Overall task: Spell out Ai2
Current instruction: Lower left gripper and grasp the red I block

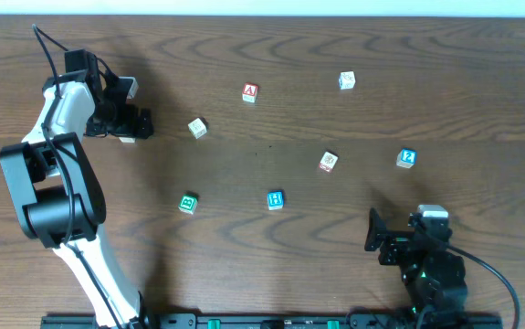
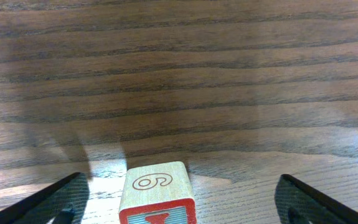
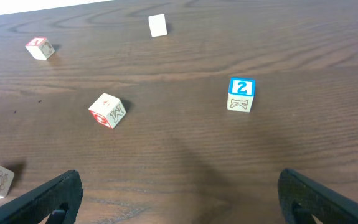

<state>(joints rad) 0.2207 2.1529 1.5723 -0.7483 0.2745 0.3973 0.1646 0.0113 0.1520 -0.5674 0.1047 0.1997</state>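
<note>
the left gripper hangs over the far left part of the dark wood-grain table, its two black fingers spread wide apart with nothing between them that they grip. just ahead of it, lined up with the gap but touching neither finger, sits a small cream wooden cube with an outlined 6 or 9 on its upper face and a red-framed face toward the camera.

the right gripper is at the near right edge of the table, jaws likewise spread wide and empty.

the small wooden cube with a red a on a white top lies toward the far side, left of centre. the small white-faced wooden cube lies further right along the far side; its mark is too small to read. the small wooden cube with a blue-framed 2 lies on the right, just in front of the right gripper's reach and apart from it. the three are well apart from one another, in no row.

between them lies a small wooden cube with a red side; nearer the front are a blue h cube and a green-framed cube.
</note>
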